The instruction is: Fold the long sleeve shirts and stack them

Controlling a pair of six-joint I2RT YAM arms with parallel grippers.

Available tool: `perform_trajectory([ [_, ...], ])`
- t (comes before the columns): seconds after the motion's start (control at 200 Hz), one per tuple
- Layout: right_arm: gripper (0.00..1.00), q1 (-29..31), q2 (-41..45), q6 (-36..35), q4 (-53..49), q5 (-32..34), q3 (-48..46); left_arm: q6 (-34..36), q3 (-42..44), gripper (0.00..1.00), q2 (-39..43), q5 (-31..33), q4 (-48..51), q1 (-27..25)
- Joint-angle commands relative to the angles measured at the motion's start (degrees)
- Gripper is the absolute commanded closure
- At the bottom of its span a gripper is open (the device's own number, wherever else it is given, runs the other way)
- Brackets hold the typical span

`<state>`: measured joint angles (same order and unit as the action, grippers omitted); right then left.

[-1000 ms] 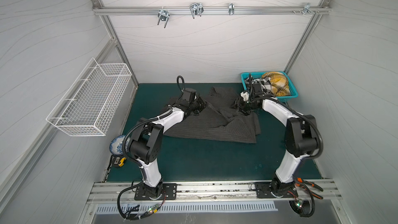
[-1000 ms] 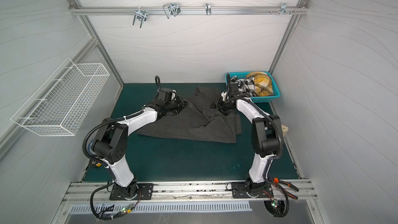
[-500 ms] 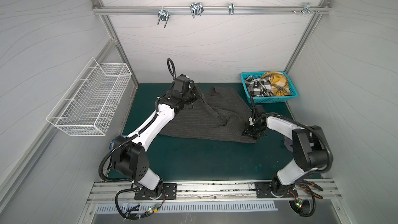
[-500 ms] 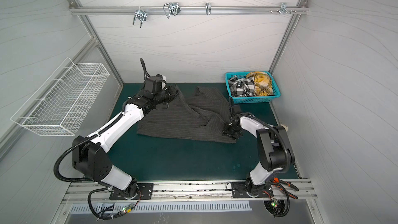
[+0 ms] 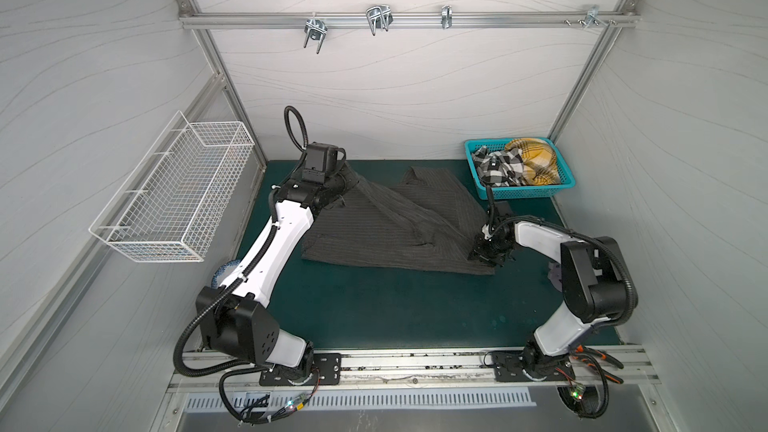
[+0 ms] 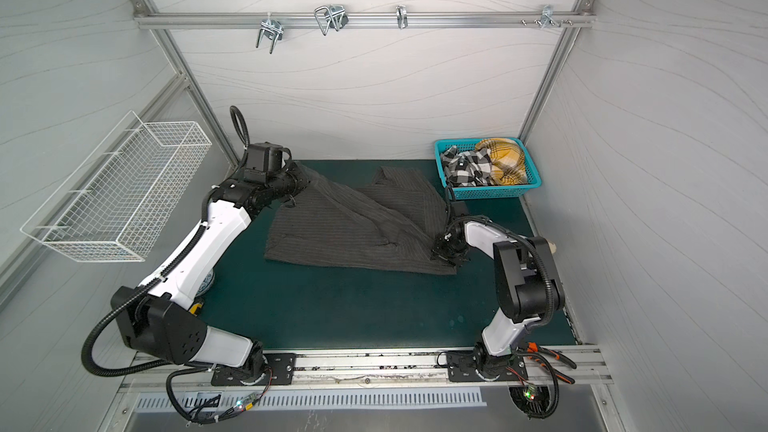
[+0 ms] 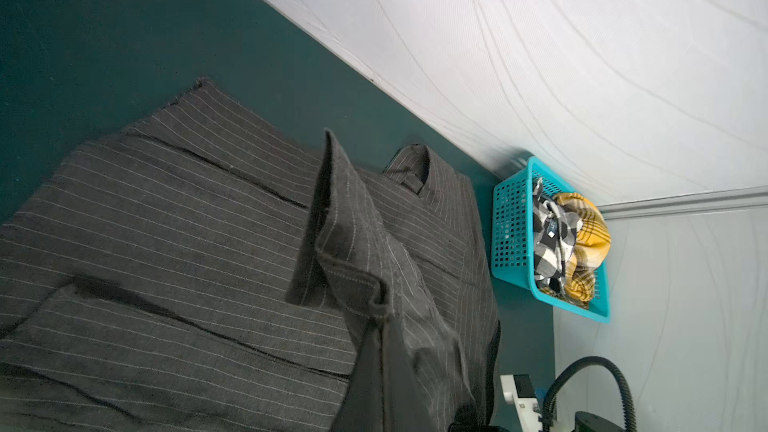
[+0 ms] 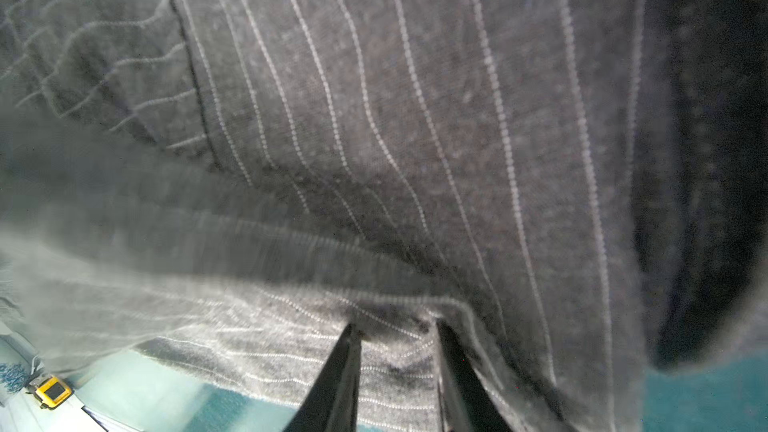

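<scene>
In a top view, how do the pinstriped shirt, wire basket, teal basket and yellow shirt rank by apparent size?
1. pinstriped shirt and wire basket: too alike to rank; the basket hangs higher, nearer the camera.
2. teal basket
3. yellow shirt

The pinstriped shirt [image 5: 374, 234] is covering the left gripper's [image 5: 347, 184] tips in both top views. The right gripper's [image 8: 395, 326] fingers [image 8: 336, 380] are running off its wrist view's edge.

The pinstriped shirt [image 5: 386, 234] lay across the middle of the table [image 5: 395, 313], with the left gripper [image 5: 347, 184] at its far-left corner and the right gripper [image 5: 482, 253] at its near-right corner. Behind it, to the right, a bin [image 5: 524, 192] held the checked shirt [image 5: 496, 166] left of the plaid shirt [image 5: 536, 160]. A wire basket [image 5: 174, 197] hung on the left wall [image 5: 83, 76].
</scene>
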<state>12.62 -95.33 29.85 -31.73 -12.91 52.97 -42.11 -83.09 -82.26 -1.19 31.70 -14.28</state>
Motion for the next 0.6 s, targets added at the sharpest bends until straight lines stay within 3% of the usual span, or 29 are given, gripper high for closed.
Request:
perform_trajectory([
  [0.0, 0.66, -1.0, -2.0, -1.8, -0.8, 4.5, -0.5, 0.2, -3.7, 1.00, 3.1, 0.9, 0.8, 0.0],
  [0.115, 0.63, -1.0, -2.0, -2.4, -2.0, 5.5, -0.1, -0.7, -5.8, 1.00, 4.1, -0.7, 2.6, 0.0],
  [0.315, 0.46, -0.5, 1.7, -3.5, -3.7, 4.0, 1.1, -1.2, -8.2, 1.00, 4.9, -3.2, 4.2, 0.0],
  [0.5, 0.43, 2.1, 2.0, -3.7, -5.6, 3.8, 4.0, 2.1, -0.5, 1.00, 6.8, -1.2, 3.6, 0.7],
  [0.595, 0.43, 2.7, 0.3, -3.7, -5.8, 4.3, 5.3, 3.9, 5.2, 1.00, 7.8, 0.0, 4.1, 4.6],
])
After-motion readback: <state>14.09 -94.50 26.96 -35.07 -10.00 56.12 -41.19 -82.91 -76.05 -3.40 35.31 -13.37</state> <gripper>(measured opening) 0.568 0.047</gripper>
